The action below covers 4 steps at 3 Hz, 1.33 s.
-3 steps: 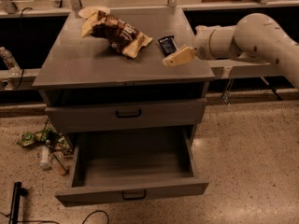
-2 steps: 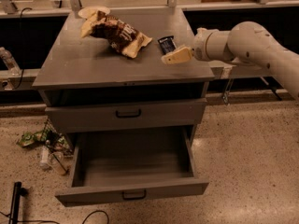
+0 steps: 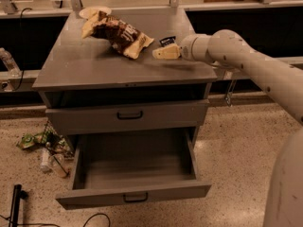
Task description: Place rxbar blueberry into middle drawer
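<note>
The rxbar blueberry (image 3: 167,40), a small dark wrapper, lies on the grey cabinet top (image 3: 90,60) near its right side. My gripper (image 3: 165,52) hovers low over the top, just in front of the bar and touching or nearly touching it. My pale arm (image 3: 246,63) reaches in from the right. The middle drawer (image 3: 135,196) is pulled wide out below, and its deep grey tray is empty. The taller-fronted drawer (image 3: 128,115) above it is shut.
A brown and cream snack bag (image 3: 118,34) lies on the top, left of the gripper, with a white dish (image 3: 92,12) behind it. Litter and bottles (image 3: 45,148) lie on the floor at left. A black post (image 3: 15,205) and a cable lie at bottom left.
My gripper has moved left along the cabinet top and now sits directly in front of the bar. The bar, bag and drawer have stayed put.
</note>
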Each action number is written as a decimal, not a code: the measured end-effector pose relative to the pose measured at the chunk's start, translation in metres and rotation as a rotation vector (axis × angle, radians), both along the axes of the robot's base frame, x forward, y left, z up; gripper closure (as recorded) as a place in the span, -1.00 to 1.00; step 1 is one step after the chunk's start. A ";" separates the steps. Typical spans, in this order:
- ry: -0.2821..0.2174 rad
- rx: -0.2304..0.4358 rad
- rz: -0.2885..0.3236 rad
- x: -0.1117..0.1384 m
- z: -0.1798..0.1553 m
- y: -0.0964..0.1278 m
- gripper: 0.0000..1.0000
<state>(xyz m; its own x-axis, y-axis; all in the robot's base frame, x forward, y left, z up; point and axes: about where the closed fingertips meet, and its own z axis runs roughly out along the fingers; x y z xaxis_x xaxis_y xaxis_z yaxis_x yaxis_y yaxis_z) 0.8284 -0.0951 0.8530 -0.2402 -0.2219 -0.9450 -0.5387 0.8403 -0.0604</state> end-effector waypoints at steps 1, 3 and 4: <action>0.039 0.030 -0.020 0.008 -0.010 0.005 -1.00; 0.072 0.055 -0.026 0.013 -0.023 0.012 -0.20; 0.085 0.014 -0.004 0.009 -0.028 0.017 0.42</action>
